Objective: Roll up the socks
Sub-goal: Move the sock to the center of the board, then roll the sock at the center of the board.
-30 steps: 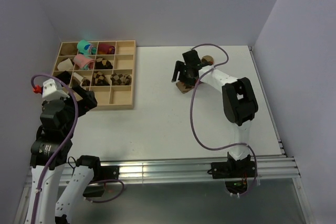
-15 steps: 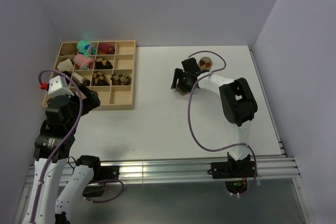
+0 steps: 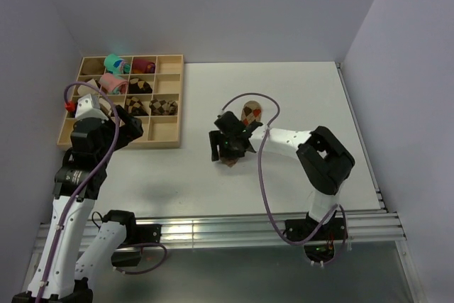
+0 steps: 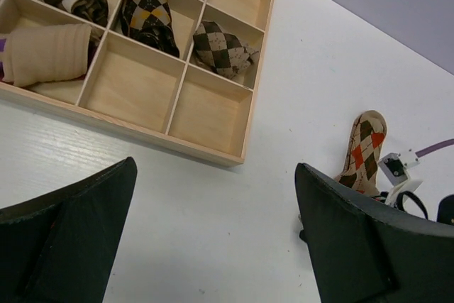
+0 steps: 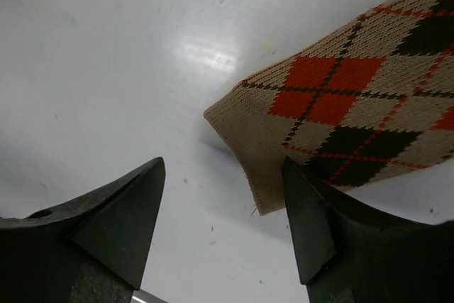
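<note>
One tan sock (image 3: 250,113) with dark brown and orange-red diamonds lies flat on the white table, near the middle. My right gripper (image 3: 225,148) stands low over its near end. In the right wrist view the sock (image 5: 347,118) ends in a plain tan edge that reaches between the fingers, close to the right finger (image 5: 319,225). That right gripper (image 5: 223,218) is open. My left gripper (image 3: 128,127) hovers by the tray's near edge. In the left wrist view the left gripper (image 4: 216,239) is wide open over bare table, with the sock (image 4: 362,150) off to its right.
A wooden compartment tray (image 3: 159,145) sits at the far left, holding a pink roll (image 3: 112,83), teal and maroon rolls and brown-and-cream argyle rolls (image 4: 221,49). Some near compartments of the tray (image 4: 184,147) hold nothing. A purple cable loops over the right arm.
The right gripper has swept from the far side toward the near left, and the sock has come along with it. The left arm has lowered and swung toward the tray.
</note>
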Action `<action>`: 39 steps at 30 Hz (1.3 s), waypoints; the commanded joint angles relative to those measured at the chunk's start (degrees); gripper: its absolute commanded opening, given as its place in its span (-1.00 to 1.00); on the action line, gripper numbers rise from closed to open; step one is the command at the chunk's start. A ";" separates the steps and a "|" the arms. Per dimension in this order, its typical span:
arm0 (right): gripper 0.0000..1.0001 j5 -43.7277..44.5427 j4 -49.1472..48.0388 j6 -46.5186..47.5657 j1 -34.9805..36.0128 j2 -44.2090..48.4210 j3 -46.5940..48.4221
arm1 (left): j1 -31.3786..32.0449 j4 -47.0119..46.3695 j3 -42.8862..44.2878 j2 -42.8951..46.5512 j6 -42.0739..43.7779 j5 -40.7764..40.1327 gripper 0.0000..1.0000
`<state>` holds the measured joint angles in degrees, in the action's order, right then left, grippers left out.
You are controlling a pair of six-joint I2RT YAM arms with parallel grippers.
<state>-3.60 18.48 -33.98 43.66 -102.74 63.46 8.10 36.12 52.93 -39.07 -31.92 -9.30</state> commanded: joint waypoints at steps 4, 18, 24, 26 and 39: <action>0.43 14.47 8.15 9.70 6.34 8.60 2.55 | 0.25 -3.33 0.07 -2.41 -2.97 2.62 0.99; 0.08 13.36 4.29 25.53 9.95 7.82 -0.44 | 0.25 -5.27 -2.21 -7.25 -6.93 6.75 0.99; -0.02 12.74 4.37 27.03 10.57 3.43 1.22 | 0.25 -4.22 -2.74 -7.25 -6.92 6.49 0.99; -0.03 13.35 4.02 27.30 10.66 2.63 1.40 | 0.25 -4.04 -3.00 -6.99 -6.93 6.49 0.99; -0.13 13.70 3.67 27.83 12.59 -3.34 0.87 | 0.25 -3.95 -3.88 -7.16 -6.57 7.54 0.99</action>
<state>9.91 22.90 -6.44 54.78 -103.81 63.20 8.14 33.69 49.12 -46.61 -38.59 -2.81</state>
